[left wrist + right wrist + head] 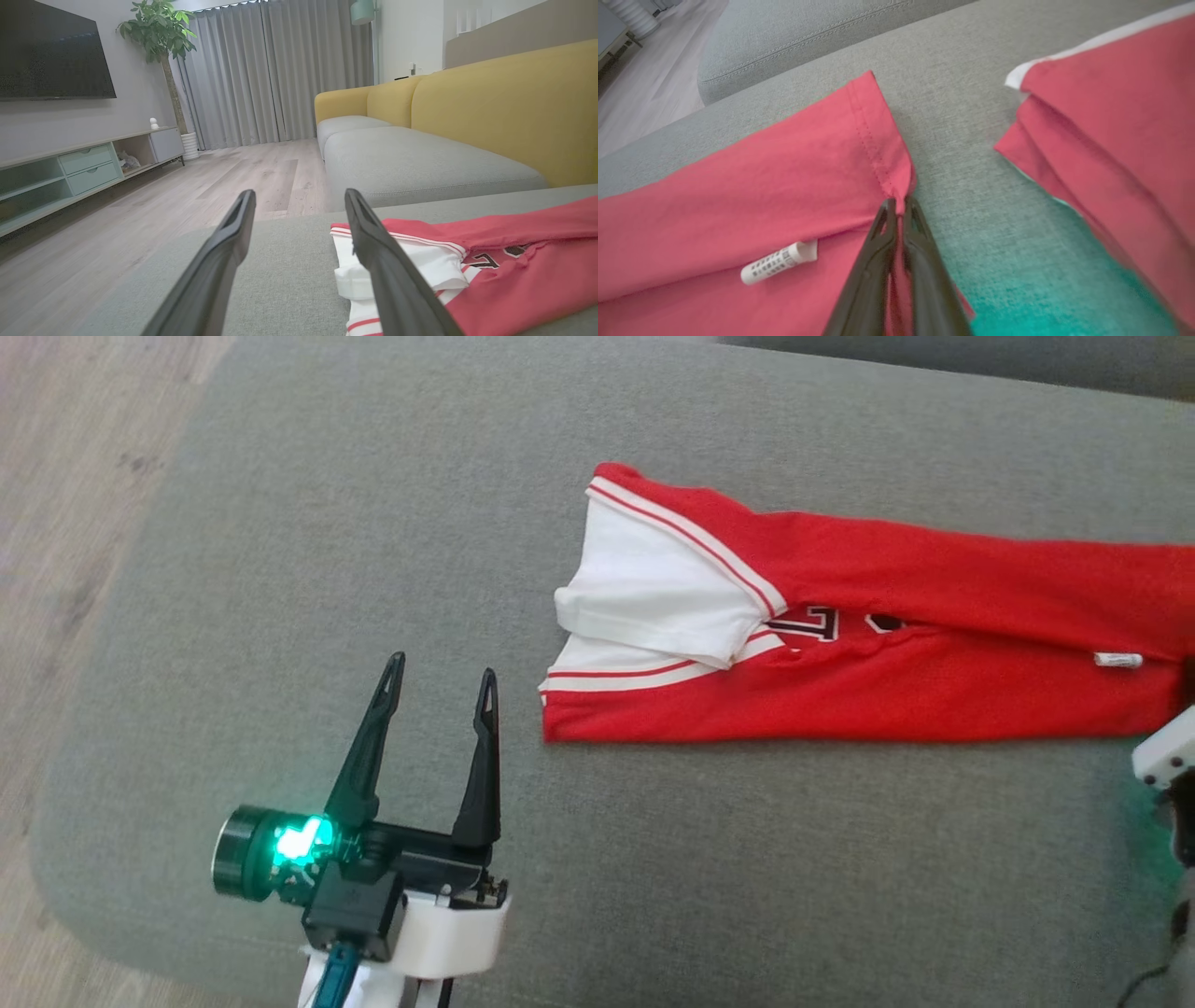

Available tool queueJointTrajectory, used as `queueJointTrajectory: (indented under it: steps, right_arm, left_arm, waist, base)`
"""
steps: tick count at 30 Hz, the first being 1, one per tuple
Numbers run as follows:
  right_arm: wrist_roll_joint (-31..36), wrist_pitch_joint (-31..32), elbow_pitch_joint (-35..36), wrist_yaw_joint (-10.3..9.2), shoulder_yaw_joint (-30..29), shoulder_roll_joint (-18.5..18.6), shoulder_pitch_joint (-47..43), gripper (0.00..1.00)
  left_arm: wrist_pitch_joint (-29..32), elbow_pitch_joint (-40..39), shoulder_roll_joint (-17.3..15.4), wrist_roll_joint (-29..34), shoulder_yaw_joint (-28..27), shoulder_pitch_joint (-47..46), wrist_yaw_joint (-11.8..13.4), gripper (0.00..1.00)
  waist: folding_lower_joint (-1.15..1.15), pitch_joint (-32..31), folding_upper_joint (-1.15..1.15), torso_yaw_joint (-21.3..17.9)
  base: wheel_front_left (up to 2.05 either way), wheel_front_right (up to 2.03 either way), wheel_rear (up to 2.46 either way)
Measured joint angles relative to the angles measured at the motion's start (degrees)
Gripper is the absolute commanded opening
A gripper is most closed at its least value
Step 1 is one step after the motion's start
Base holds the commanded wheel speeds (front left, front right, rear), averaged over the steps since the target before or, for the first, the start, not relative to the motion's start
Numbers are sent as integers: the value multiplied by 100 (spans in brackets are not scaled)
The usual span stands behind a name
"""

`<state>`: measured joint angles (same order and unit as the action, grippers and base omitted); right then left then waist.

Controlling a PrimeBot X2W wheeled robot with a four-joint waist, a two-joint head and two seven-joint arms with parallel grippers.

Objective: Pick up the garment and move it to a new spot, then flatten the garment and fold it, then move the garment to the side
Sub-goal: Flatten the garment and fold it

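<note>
The garment [887, 644] is a red jersey with white striped trim and black lettering, lying folded lengthwise on the grey cushion [373, 523]. Its white-trimmed end [402, 270] points toward my left gripper [442, 667], which hovers open just left of it, touching nothing. In the left wrist view the open left gripper [299, 193] has the trim beside its right finger. My right gripper [899, 203] is shut on the red hem corner [887, 158], near a white label [777, 263]. The right arm's pale housing [1165, 751] sits at the jersey's right end.
A separate red fold with a white edge [1111, 116] lies right of the pinched corner, bare cushion between them. Wooden floor [56, 523] runs past the cushion's left edge. A yellow sofa back [514, 107], a further grey seat [411, 163] and a TV cabinet [84, 163] stand beyond.
</note>
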<state>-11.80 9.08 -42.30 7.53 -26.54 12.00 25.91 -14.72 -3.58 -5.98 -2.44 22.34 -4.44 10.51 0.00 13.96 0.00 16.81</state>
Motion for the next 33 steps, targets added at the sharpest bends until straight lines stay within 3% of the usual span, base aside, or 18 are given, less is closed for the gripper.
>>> queueJointTrajectory:
  steps: [8, 16, 20, 26, 33]
  right_arm:
    - [-319, -413, 113, 0, 386, 255, -291, 0]
    - [-716, -183, 1448, 0, 533, 526, -564, 0]
    - [-1137, 102, 2260, 0, 844, 296, -536, 0]
    - [-1851, 691, 3449, 0, 1768, -602, -542, 0]
    - [-2120, 625, 3327, 0, 3028, -846, -543, 0]
  left_arm:
    - [0, -3, -10, 62, -42, 68, -44, 100]
    - [0, -15, -34, 62, -103, 285, -45, 100]
    - [0, -13, -38, 62, -145, 297, -49, 100]
    - [0, 8, -37, 62, -146, 316, -116, 100]
    - [0, 101, -3, 59, -127, 315, -201, 100]
  waist:
    - [0, -235, 0, -325]
    - [0, -462, 0, -619]
    - [0, -533, 0, -689]
    - [0, -591, 0, -687]
    - [0, -619, 0, -495]
  base:
    - [0, 0, 0]
    - [0, 0, 0]
    - [0, 0, 0]
    - [0, 0, 0]
    - [0, 0, 0]
